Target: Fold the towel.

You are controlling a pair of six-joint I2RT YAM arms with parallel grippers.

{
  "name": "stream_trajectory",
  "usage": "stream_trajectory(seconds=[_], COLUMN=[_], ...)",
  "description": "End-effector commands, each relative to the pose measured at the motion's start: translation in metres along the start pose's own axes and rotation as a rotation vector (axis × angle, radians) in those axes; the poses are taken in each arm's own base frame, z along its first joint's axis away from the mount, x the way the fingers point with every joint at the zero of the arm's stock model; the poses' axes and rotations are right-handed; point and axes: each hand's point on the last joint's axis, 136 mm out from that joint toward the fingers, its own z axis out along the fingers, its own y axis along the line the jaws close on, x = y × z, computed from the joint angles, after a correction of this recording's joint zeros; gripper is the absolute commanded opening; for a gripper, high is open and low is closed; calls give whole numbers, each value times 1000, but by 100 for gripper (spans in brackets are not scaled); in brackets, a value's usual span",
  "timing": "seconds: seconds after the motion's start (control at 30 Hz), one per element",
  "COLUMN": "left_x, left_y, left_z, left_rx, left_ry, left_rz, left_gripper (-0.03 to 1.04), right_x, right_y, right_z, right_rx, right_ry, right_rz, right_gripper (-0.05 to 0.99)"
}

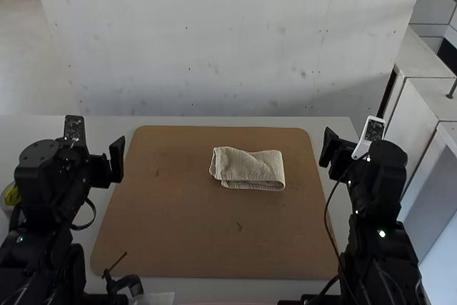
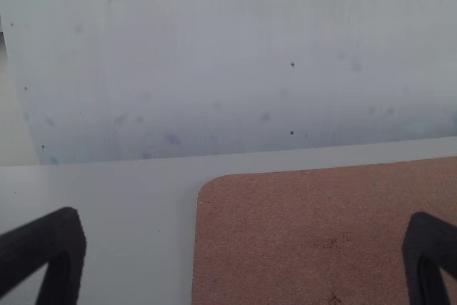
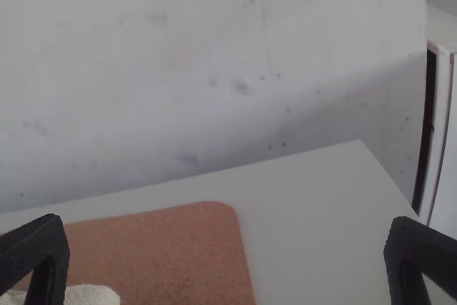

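Note:
The beige towel (image 1: 248,169) lies on the right part of the brown board, folded into a small rectangle with its left end uneven. My left gripper (image 1: 107,166) is held at the board's left edge, well away from the cloth. To the right of the board stands my right gripper (image 1: 334,151), apart from the towel. In the left wrist view the left gripper (image 2: 244,248) has its fingers wide apart with nothing between them. The right gripper (image 3: 227,251) is also open in the right wrist view, where a bit of the towel (image 3: 93,295) shows beside one finger.
The brown board (image 1: 178,233) covers much of the pale table (image 1: 150,122). A pale wall rises behind the table, and white cabinets stand at the right. Black cables hang by both arms, and a small black object (image 1: 125,285) sits near the board's front left corner.

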Motion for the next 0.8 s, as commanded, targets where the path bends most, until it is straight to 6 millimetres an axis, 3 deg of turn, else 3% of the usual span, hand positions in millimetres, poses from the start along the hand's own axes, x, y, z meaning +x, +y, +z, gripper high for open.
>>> stream_trajectory(seconds=[0.0,0.1,0.13,0.37,0.43,0.5,0.53,0.6,0.77], left_x=[6,6,6,6,6,6,6,6,6], left_y=[1,1,1,1,1,1,1,1,1], left_z=[1,1,1,1,1,1,1,1,1], left_rx=[-11,-11,-11,-11,-11,-11,-11,-11,-9], left_ry=[1,1,1,1,1,1,1,1,0], left_rz=[-13,-13,-13,-13,-13,-13,-12,-12,-10], left_gripper=[100,99,99,99,99,99,99,99,99], right_x=[4,6,16,18,43,37,46,40,33], right_y=[-4,-4,4,2,-3,-1,5,-6,1], right_z=[1,1,1,1,-2,-6,-10,-9,-10], right_rx=[23,16,-29,-23,-7,-11,-28,22,-4], right_ry=[4,14,57,66,164,136,170,138,111], right_rz=[-12,-13,-47,-57,-62,-85,-88,-60,-62], right_gripper=[97,97,97,97,96,96,97,98,97])
